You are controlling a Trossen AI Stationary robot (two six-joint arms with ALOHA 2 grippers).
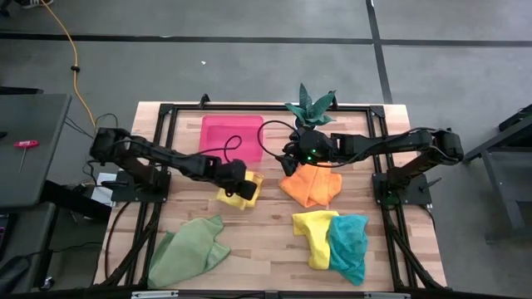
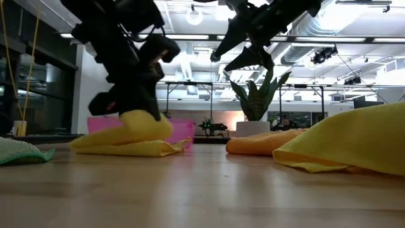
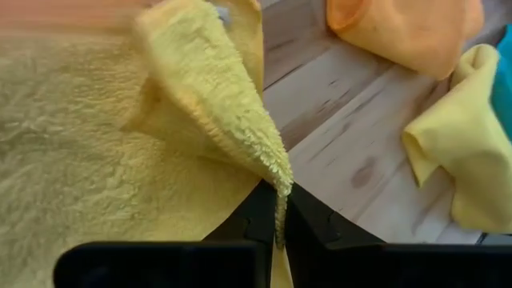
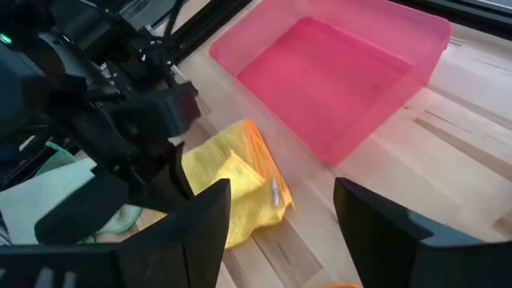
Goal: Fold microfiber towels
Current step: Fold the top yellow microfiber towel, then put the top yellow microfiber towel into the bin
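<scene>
Reaching inward across the worktop (image 1: 266, 241) in the high view, the left tool (image 1: 237, 176) sits on a yellow towel (image 1: 246, 193) beside the pink tray (image 1: 231, 137), while the right tool (image 1: 293, 158) hovers above the orange towel (image 1: 312, 186). Low view shows the yellow cloth only partly lifted off the wood. Left wrist view alone shows the fingers (image 3: 258, 220) pinched on its edge. Right wrist view shows fingers (image 4: 204, 220) spread wide, holding nothing

A robotics lab in an open industrial hall: exposed ceiling ducts (image 2: 354, 28), concrete floor (image 1: 249, 75), black-framed wooden workbench (image 1: 266, 241).
</scene>
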